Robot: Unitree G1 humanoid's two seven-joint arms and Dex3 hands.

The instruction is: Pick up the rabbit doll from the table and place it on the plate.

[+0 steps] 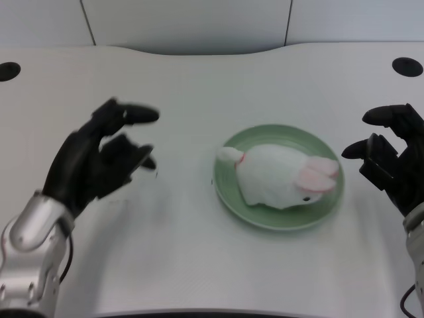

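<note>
A white rabbit doll (281,175) with pink ears lies on its side on the green plate (278,221), right of the table's middle. Its head points right and its tail left. My left hand (99,159) hovers over the table well to the left of the plate, apart from it, fingers spread and holding nothing. My right hand (391,159) stays at the right edge of the view, just beyond the plate's right rim.
The white table (172,252) has two dark round holes, one at the far left (8,70) and one at the far right (407,65). A pale wall panel runs behind the table's curved far edge.
</note>
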